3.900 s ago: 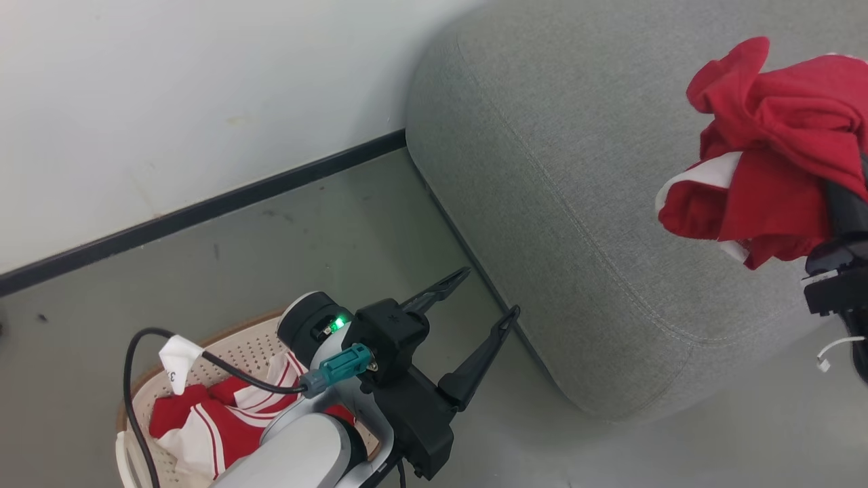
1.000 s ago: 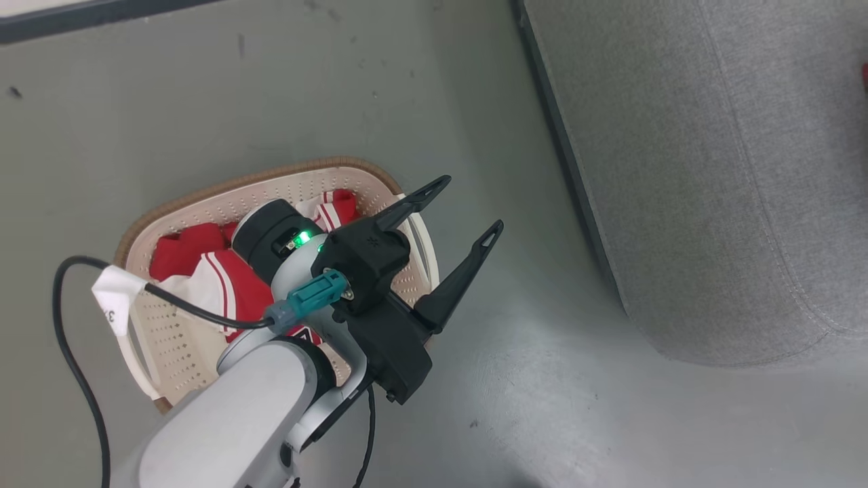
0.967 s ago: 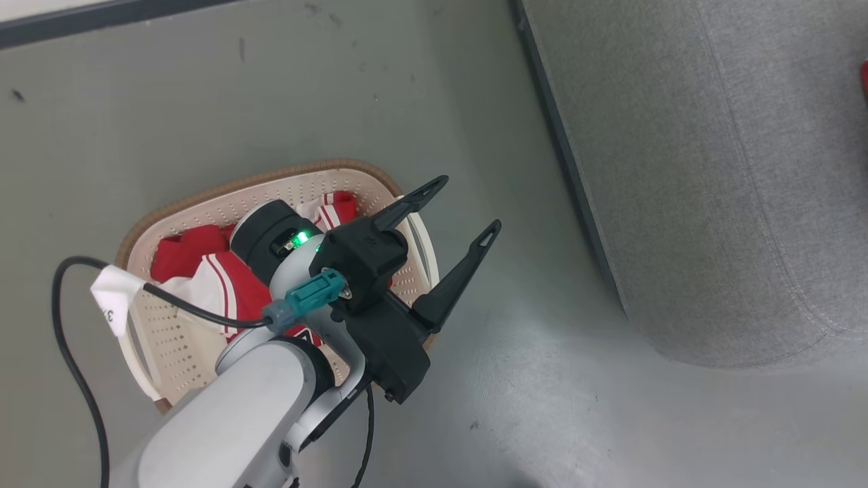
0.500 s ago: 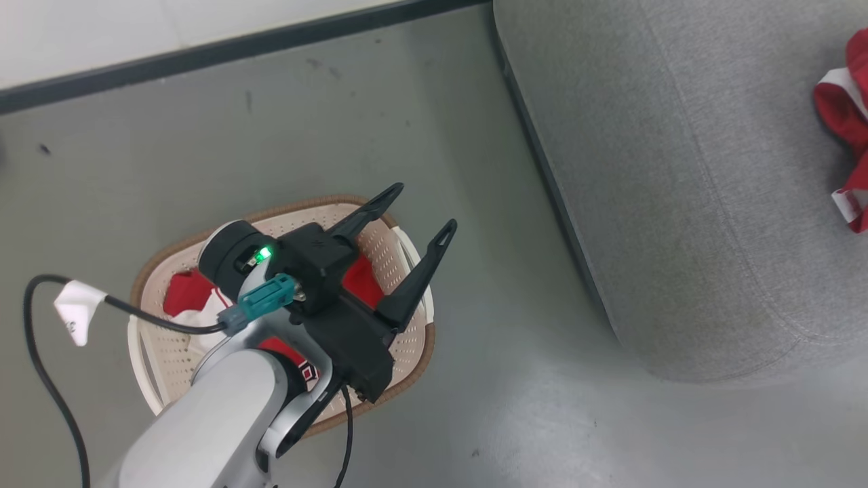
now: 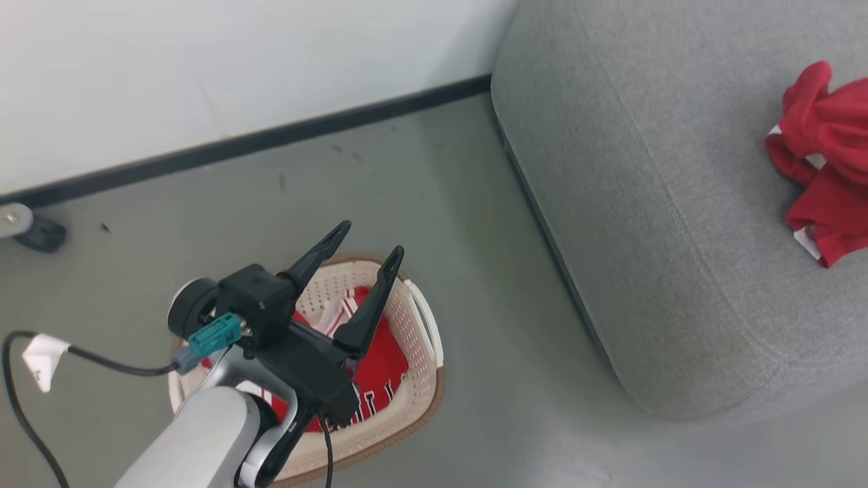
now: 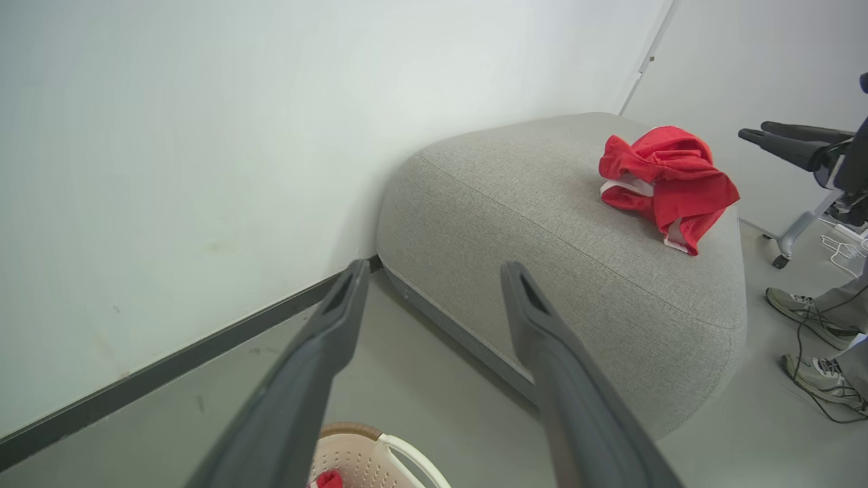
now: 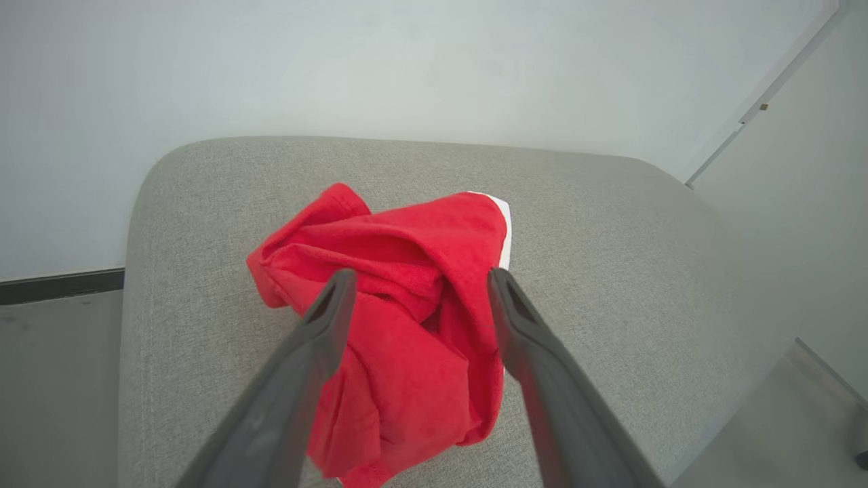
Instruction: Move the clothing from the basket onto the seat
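— Well, why hold the left gripper (image 5: 373,238) above the basket (image 5: 419,332), fingers spread with nothing between them?

— Probably to reach in for the red clothing (image 5: 386,359) heaped inside. Not tipped down yet, though: aimed past the basket's far rim toward wall and seat (image 5: 644,203).

— And why hang the right gripper (image 7: 420,274) over the seat, likewise parted and empty?

— Looks like a drop completed. Frames a crumpled red garment (image 7: 407,325) lying loose on the seat's top, well away from the corner nearest the basket, touched by neither finger.

— Anything hard to read?

— Plenty. Covers much of the basket with the left forearm (image 5: 196,434), so no telling how many pieces lie inside. Leaves just a few strokes of black lettering (image 5: 380,400) showing. Cuts the seat garment off at the head view's right border.
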Tool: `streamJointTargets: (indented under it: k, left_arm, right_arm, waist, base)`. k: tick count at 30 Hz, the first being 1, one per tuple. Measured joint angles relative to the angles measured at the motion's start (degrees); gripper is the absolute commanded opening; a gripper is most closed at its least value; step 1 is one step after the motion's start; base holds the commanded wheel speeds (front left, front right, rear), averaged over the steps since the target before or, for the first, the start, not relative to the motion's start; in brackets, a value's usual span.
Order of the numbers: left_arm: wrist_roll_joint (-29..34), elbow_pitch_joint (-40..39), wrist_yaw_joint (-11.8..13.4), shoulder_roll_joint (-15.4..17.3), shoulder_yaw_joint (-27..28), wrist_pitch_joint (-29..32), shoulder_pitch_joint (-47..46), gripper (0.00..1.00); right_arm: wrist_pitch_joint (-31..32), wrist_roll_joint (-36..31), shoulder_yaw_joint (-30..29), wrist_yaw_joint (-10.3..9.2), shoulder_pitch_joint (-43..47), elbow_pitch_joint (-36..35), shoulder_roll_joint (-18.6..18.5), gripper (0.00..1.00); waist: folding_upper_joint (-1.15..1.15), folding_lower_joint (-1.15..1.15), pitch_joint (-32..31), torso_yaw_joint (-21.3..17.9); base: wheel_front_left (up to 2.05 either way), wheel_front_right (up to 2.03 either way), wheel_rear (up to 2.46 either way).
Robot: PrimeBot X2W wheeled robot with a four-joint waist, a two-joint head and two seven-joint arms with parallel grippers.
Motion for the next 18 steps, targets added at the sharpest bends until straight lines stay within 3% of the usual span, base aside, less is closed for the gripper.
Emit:
streamJointTargets:
  k: [18]
  left_arm:
    - [-3.4, -0.1, 3.3, 0.0, 3.8, -5.2, 9.1, 1.00]
  right_arm:
    - [-0.9, 1.7, -1.7, -0.10, 14.1, -19.7, 1.7, 1.00]
  waist:
    - [0.00, 0.01, -11.9, 7.4]
  base:
    - [0.00, 0.00, 0.00]
